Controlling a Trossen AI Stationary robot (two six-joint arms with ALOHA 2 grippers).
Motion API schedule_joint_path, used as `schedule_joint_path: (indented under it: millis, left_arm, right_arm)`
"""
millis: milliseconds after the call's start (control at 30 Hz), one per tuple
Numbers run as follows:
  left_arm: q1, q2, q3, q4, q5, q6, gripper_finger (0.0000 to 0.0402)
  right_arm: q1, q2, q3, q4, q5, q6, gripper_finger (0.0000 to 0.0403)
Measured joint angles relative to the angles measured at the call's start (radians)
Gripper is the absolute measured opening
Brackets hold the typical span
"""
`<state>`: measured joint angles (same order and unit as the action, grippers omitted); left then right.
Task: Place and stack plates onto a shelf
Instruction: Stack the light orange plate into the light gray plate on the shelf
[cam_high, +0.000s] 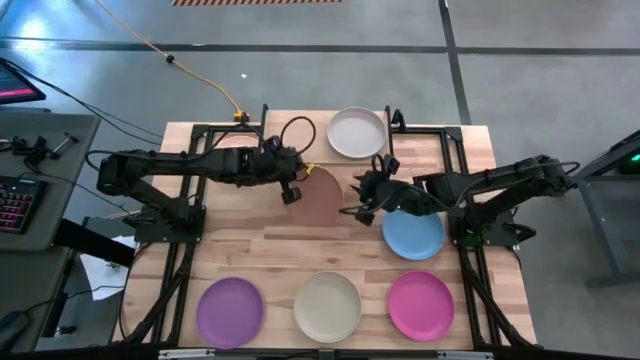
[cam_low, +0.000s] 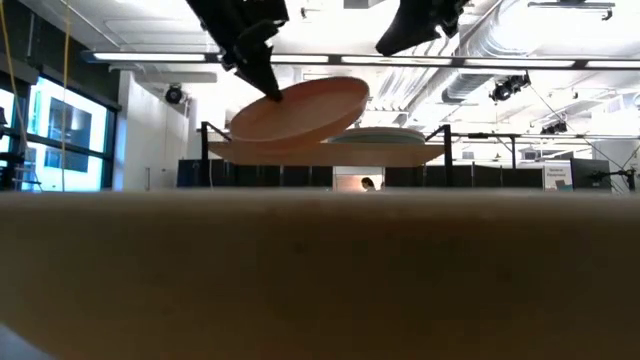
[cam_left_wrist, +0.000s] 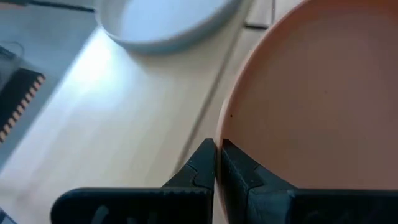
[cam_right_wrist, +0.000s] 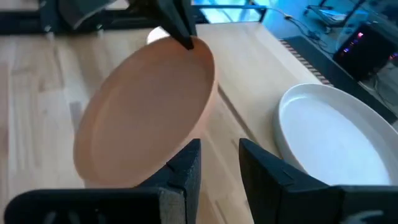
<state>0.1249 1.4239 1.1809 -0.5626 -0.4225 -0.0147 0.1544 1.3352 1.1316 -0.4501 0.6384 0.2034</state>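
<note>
A peach plate (cam_high: 318, 198) hangs tilted over the middle of the table, with my left gripper (cam_high: 292, 190) shut on its left rim. My right gripper (cam_high: 362, 202) stands open just off the plate's right rim; in the low view a gap shows between them. Behind the plate, the low view shows the shelf (cam_low: 325, 153) with a pale plate (cam_low: 385, 135) lying flat on its wooden top. The same pale plate (cam_high: 357, 132) lies at the table's far edge in the high view. My left gripper pinches the peach plate's rim (cam_left_wrist: 225, 132) between its two fingers, one on the inner face and one on the outer. The fingers slant down from the table's left. The plate is tilted, its right side higher; whether its low edge (cam_low: 245, 135) touches the shelf I cannot tell.
A blue plate (cam_high: 413, 234) lies right of centre under my right arm. Purple (cam_high: 230, 312), cream (cam_high: 327, 306) and magenta (cam_high: 420, 305) plates lie in a row along the near edge. A pale pink plate (cam_high: 233, 141) shows partly under my left arm.
</note>
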Motion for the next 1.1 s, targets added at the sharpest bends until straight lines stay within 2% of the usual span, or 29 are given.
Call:
schedule_joint_path:
  millis: [233, 700, 833, 1100]
  left_arm:
    - [0.003, 0.0, 0.0, 0.099, -0.047, 0.021, 0.0]
    - [0.025, 0.001, 0.0, 0.149, -0.104, -0.001, 0.0]
    - [0.033, 0.001, 0.0, 0.181, -0.116, -0.001, 0.0]
    - [0.033, 0.005, 0.0, 0.245, -0.12, -0.001, 0.0]
  right_arm:
    - [-0.029, 0.024, 0.0, 0.012, 0.047, 0.006, 0.0094]
    - [-0.052, 0.028, 0.0, 0.085, 0.057, -0.02, 0.0092]
    - [-0.053, 0.028, 0.0, 0.093, 0.093, -0.034, 0.0076]
    - [-0.085, 0.028, 0.0, 0.097, 0.092, -0.072, 0.0034]
